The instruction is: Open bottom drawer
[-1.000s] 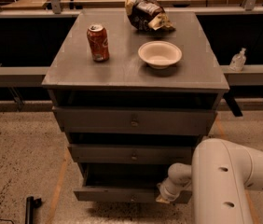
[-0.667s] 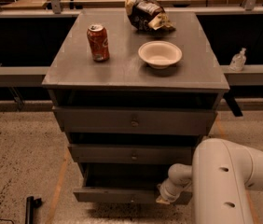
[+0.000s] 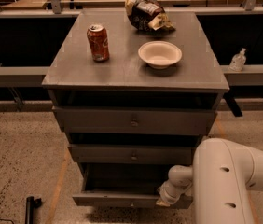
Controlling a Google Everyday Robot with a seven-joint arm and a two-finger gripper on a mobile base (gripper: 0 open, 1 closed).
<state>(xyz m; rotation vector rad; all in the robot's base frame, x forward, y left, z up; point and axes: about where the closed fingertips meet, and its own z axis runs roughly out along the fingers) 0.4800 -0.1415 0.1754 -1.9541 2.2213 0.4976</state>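
We are looking first at the grey wooden cabinet [image 3: 122, 73], which is filling the middle of the camera view. The white rounded robot arm [image 3: 229, 181] is reaching in from the lower right. The narrow grey bottom drawer [image 3: 117, 200], lowest of three, is standing partly pulled out, and its dark inside is showing behind the front panel. The tall grey top drawer [image 3: 99, 120] and the mid-sized grey middle drawer [image 3: 103, 153] are sitting further back.

On the surface above, a crumpled dark snack bag [image 3: 145, 10], a white round bowl [image 3: 160, 54] and a red soda can [image 3: 98, 42] are standing apart from each other, far from the work.

The pincer [image 3: 163, 199] is resting at the right part of the bottom drawer's front panel, just under the arm's wrist. It is shut, but we cannot tell whether it is pinching the panel.

We are judging that the pulling step is in hand and the drawer is already a good way out. The next move is calling for a straight, level pull toward the robot's base. The contact is sitting away from the middle of the panel, so the drawer could be twisting on its rails.

Compared with the earlier frame, we are finding almost no difference. The drawer is standing out slightly further, and the arm is keeping nearly the same place.
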